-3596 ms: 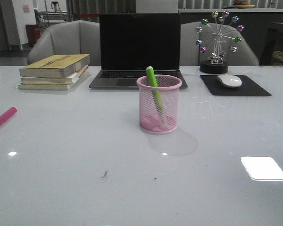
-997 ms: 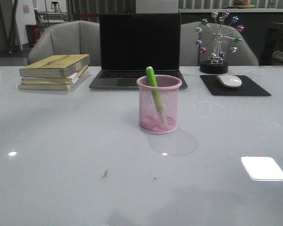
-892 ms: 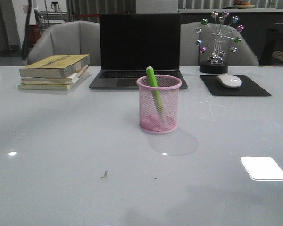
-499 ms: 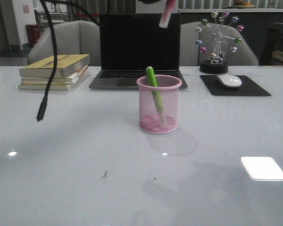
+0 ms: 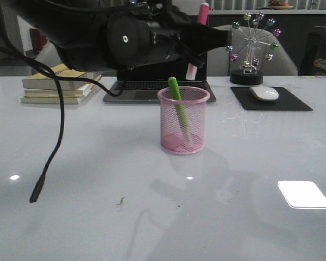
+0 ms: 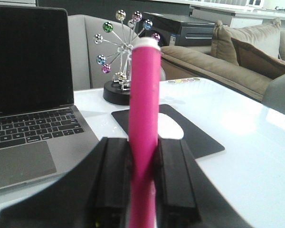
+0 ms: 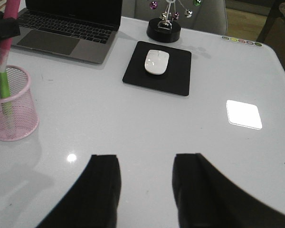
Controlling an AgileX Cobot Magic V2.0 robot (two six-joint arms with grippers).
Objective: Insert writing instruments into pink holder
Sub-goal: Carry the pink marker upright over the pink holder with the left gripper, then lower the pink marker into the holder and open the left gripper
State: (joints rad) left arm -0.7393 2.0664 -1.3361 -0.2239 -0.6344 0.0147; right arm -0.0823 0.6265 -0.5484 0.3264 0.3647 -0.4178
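Observation:
The pink holder (image 5: 183, 120) stands mid-table, upright, with the green marker (image 5: 176, 98) leaning inside it. My left gripper (image 5: 201, 39) hangs above and just behind the holder's rim. It is shut on the pink marker (image 5: 192, 70), which is held nearly upright with its pale tip pointing down, clear of the rim. In the left wrist view both fingers (image 6: 173, 171) press the pink marker (image 6: 145, 104). The right wrist view shows my right gripper (image 7: 145, 159) open over bare table, well to the right of the holder (image 7: 12, 116) and the green marker (image 7: 4, 90).
A laptop (image 5: 146, 87) stands behind the holder, with stacked books (image 5: 60, 87) at the back left. At the back right are a mouse (image 5: 264, 93) on a black mat (image 5: 293, 103) and a ferris-wheel ornament (image 5: 252, 49). A loose cable (image 5: 49, 157) dangles from the left arm.
My left arm has swung in from above and come down, bringing the pink marker lower over the holder. The dangling cable has dropped lower.

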